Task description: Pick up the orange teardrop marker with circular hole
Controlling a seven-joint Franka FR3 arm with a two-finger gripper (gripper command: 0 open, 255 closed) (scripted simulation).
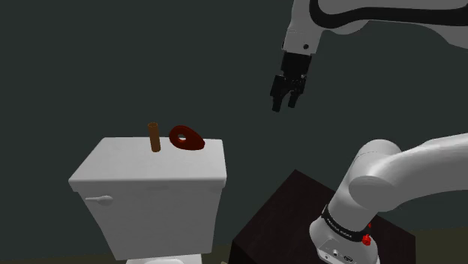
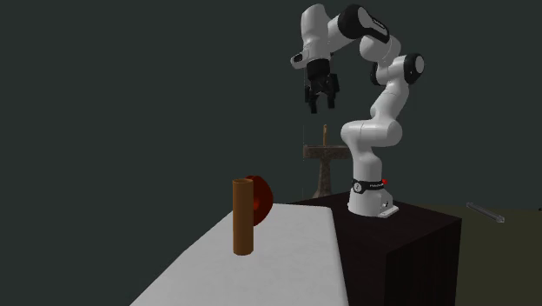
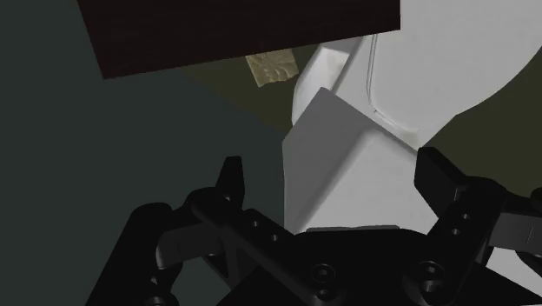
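Note:
A dark reddish-orange teardrop marker (image 1: 186,138) with a round hole stands on edge on the white toilet tank lid (image 1: 150,171). In the second exterior view the marker (image 2: 263,196) is half hidden behind a brown cylinder (image 2: 242,217). My black gripper (image 1: 286,101) hangs high in the air, well above the marker and toward the shoulder view's right, pointing down. It (image 2: 319,103) is open and holds nothing. In the wrist view the gripper (image 3: 334,178) has its fingers (image 3: 231,178) spread apart over the white toilet tank (image 3: 339,174).
The upright brown cylinder (image 1: 154,136) stands right beside the marker on the lid. The toilet has a flush lever (image 1: 100,199) on its front. My dark stand (image 1: 292,217) sits right of the toilet. A wooden post (image 2: 324,161) rises behind the arm.

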